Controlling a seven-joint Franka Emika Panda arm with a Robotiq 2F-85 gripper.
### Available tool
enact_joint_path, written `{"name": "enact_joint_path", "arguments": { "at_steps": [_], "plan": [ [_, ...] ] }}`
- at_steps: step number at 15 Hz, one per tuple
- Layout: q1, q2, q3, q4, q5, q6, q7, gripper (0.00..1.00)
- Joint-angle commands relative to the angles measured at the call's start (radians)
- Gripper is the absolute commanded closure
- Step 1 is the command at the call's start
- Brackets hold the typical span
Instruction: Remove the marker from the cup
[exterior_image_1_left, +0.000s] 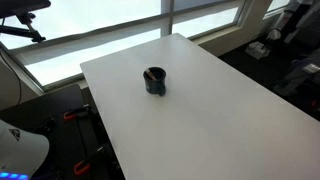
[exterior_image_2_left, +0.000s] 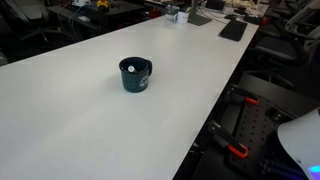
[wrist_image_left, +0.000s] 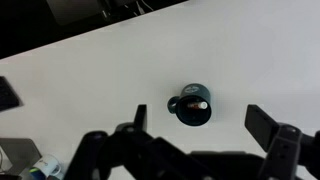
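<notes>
The dark navy cup (exterior_image_1_left: 155, 82) stands upright near the middle of the white table (exterior_image_1_left: 220, 120). It also shows in the other exterior view (exterior_image_2_left: 135, 76) and in the wrist view (wrist_image_left: 192, 106), where its handle points left. The reddish-orange marker (wrist_image_left: 197, 101) lies inside the cup, leaning on the rim; it shows in both exterior views (exterior_image_1_left: 150, 73) (exterior_image_2_left: 131, 68). My gripper (wrist_image_left: 198, 116) is open and empty, high above the table, with its two dark fingers on either side of the cup in the picture. The gripper does not show in the exterior views.
A dark flat object (exterior_image_2_left: 233, 30) and some small items (exterior_image_2_left: 180, 14) lie at the far end of the table. A dark item (wrist_image_left: 8, 93) lies at the left edge of the wrist view. Windows (exterior_image_1_left: 100, 30) run behind the table; red-handled equipment (exterior_image_2_left: 240, 150) stands beside its edge.
</notes>
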Motion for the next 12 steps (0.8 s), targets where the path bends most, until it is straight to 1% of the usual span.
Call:
{"name": "enact_joint_path", "arguments": {
  "at_steps": [1,3,5,7,10,11,12],
  "plan": [
    [0.037,0.011,-0.03,0.002,-0.021,-0.002,0.019,0.0],
    [0.035,0.015,-0.046,0.013,-0.035,0.015,0.012,0.0],
    [0.033,0.031,-0.091,0.03,-0.021,0.046,-0.016,0.0],
    [0.029,0.054,-0.149,0.045,0.008,0.089,-0.048,0.0],
    [0.018,0.129,-0.243,0.073,0.054,0.155,-0.134,0.0],
    [0.02,0.153,-0.272,0.083,0.083,0.168,-0.164,0.0],
    [0.033,0.186,-0.312,0.093,0.135,0.188,-0.223,0.0]
  ]
}}
